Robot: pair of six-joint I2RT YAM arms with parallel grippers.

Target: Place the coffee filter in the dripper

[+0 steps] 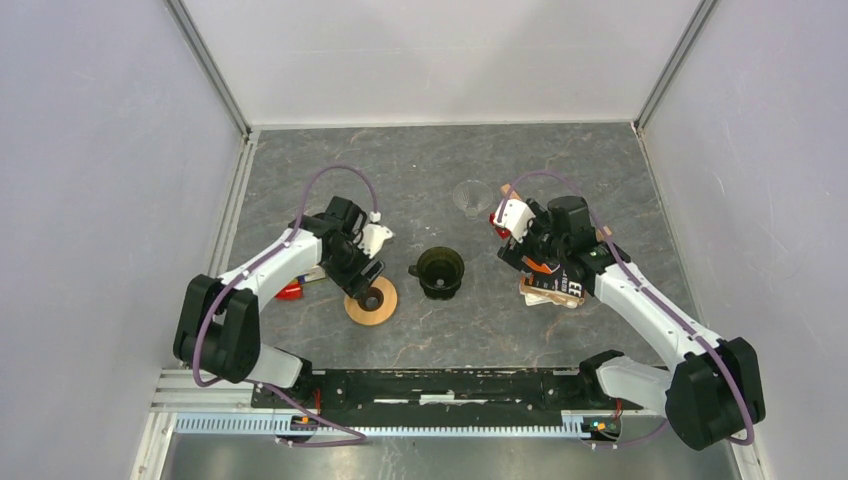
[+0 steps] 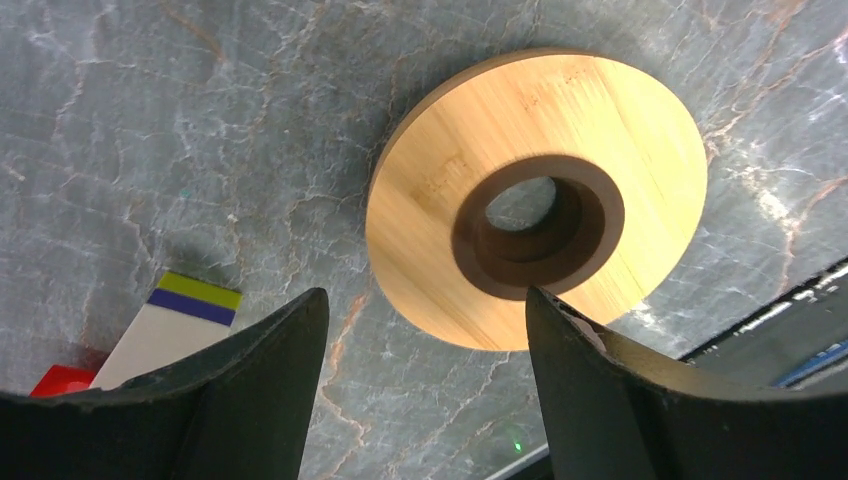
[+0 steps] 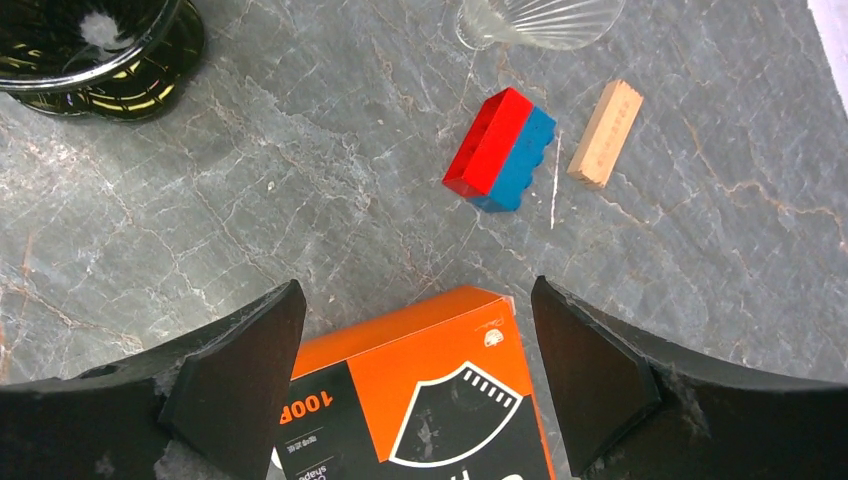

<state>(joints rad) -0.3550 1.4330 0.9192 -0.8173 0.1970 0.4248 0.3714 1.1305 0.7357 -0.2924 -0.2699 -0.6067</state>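
I see the dripper [image 1: 472,197] in two parts. Its wooden ring [image 2: 440,200], light brown with a dark collar round the centre hole, lies flat on the worktop [image 2: 150,120] just ahead of the left end effector [image 2: 425,310]. Its clear ribbed glass cone [image 3: 545,20] sits well ahead of the right end effector [image 3: 418,300].

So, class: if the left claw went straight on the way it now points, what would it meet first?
Probably the wooden ring lying flat on the table: its near edge sits between the tips of the open left claw. Depth is unclear, so it could touch bare table just beside it instead.
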